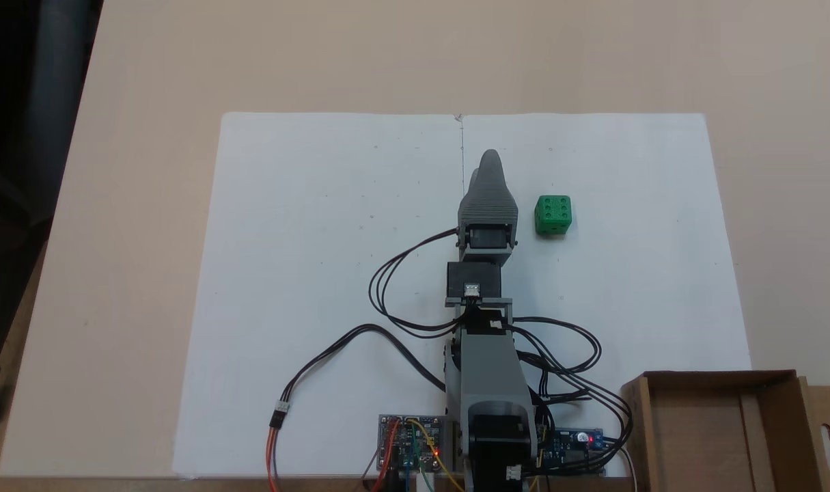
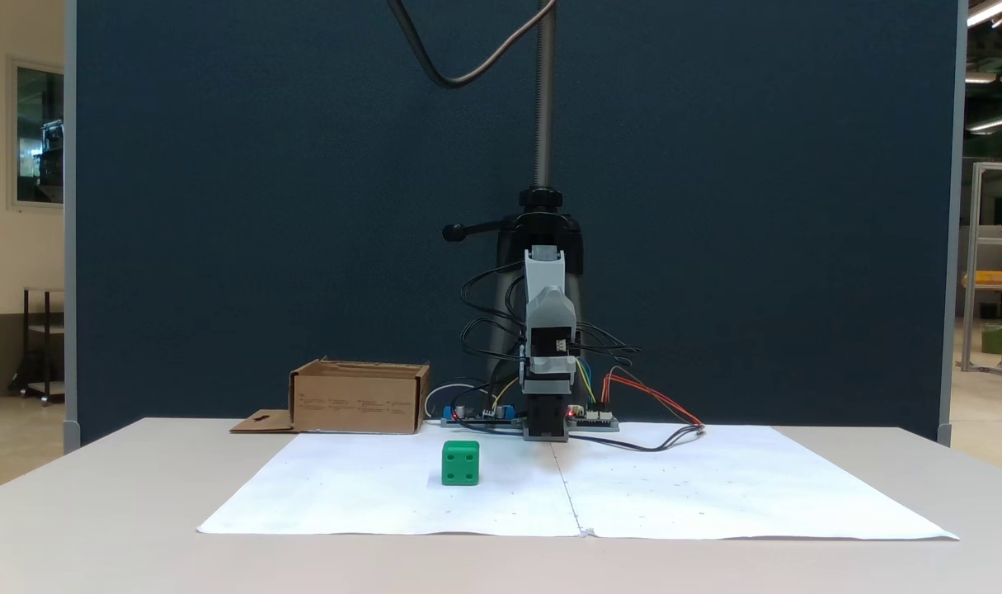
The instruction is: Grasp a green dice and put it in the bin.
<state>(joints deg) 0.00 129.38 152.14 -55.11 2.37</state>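
Looking down in a fixed view, we find the pincer (image 1: 486,164) stretched out along the seam of the white paper sheet (image 1: 333,287), its tip pointing to the far edge of the counter (image 1: 141,82). The green dice (image 1: 553,215) sits on the sheet to the right of the pincer, near it but apart, roughly level with the servo body behind the tip. Two tips show one behind the other here, so we cannot tell whether the jaws are apart or together. The bin (image 1: 722,383) lies at the lower right, beside the arm's base and well apart from the dice.

In a fixed view facing the arm, we see the pincer (image 2: 548,301) held above the sheet, pointing toward the camera. The dice (image 2: 460,463) rests on the paper to its left, and the bin (image 2: 359,398) stands further left and behind. We judge that the coming move turns on a sideways swing toward the dice, then a descent.
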